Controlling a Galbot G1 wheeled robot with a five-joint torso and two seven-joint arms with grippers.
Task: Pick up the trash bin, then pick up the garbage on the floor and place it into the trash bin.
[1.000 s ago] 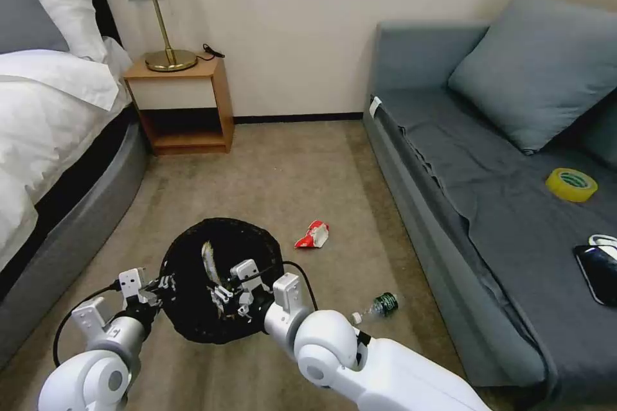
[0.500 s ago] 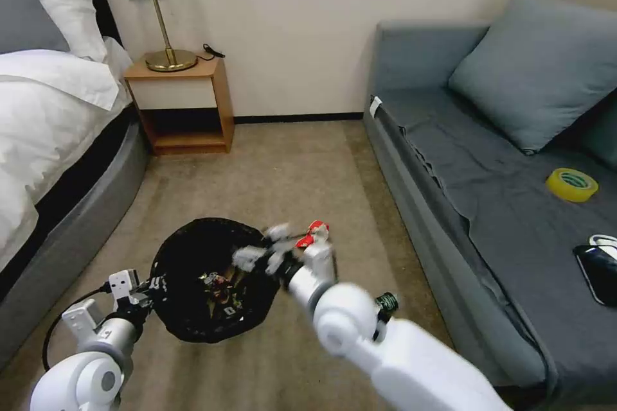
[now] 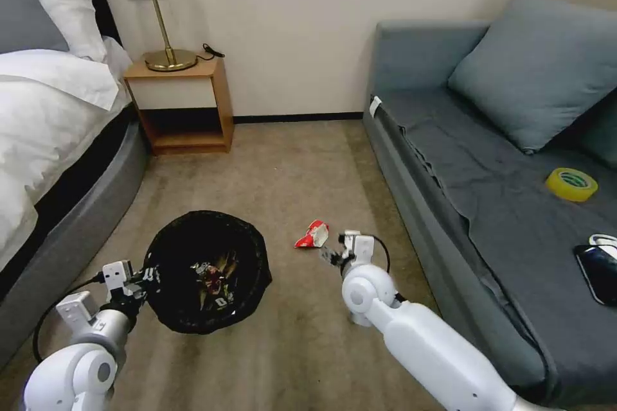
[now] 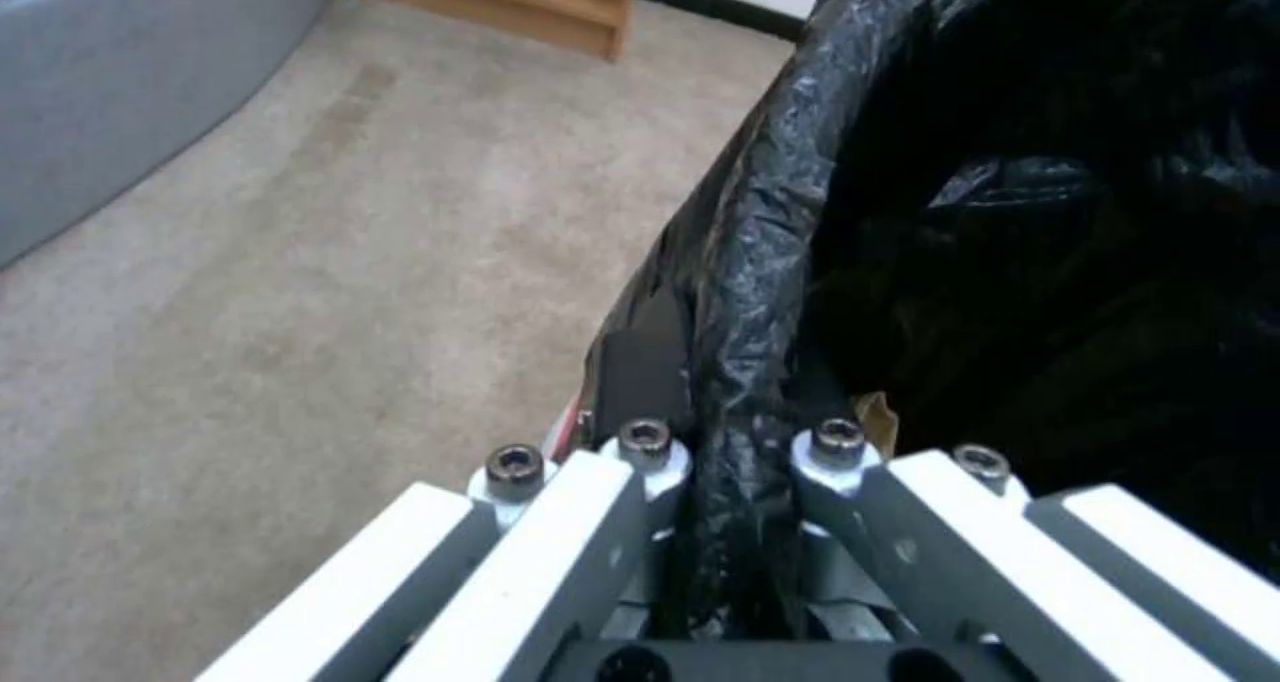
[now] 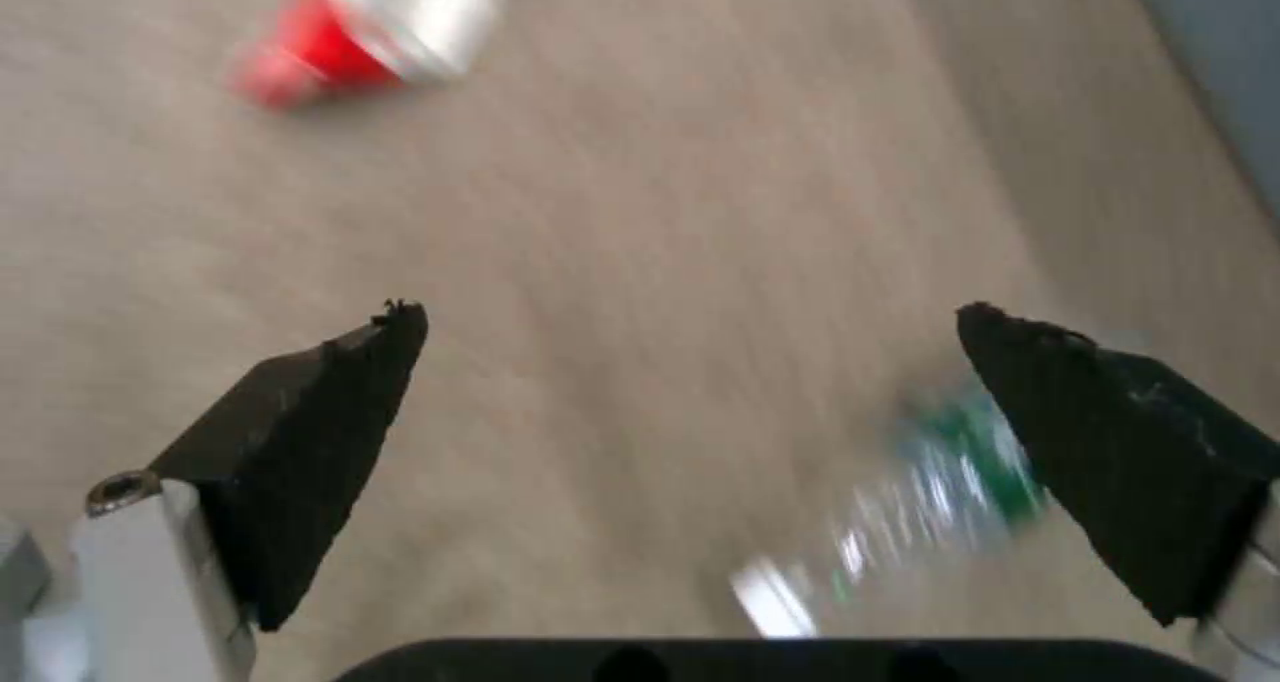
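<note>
Trash bin (image 3: pixel 205 270), black-lined with wrappers inside, hangs over the carpet (image 3: pixel 289 167), its rim pinched by the left gripper (image 4: pixel 727 462). Right gripper (image 5: pixel 694 362) spread wide and empty, low between red-white wrapper (image 3: pixel 313 235) and green-labelled bottle (image 5: pixel 960 472); sofa (image 3: pixel 488 205) close alongside.

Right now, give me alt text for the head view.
The left hand grips the rim of the trash bin, while the open right hand hovers beside a red-white wrapper on the carpet, between bed and sofa.
</note>
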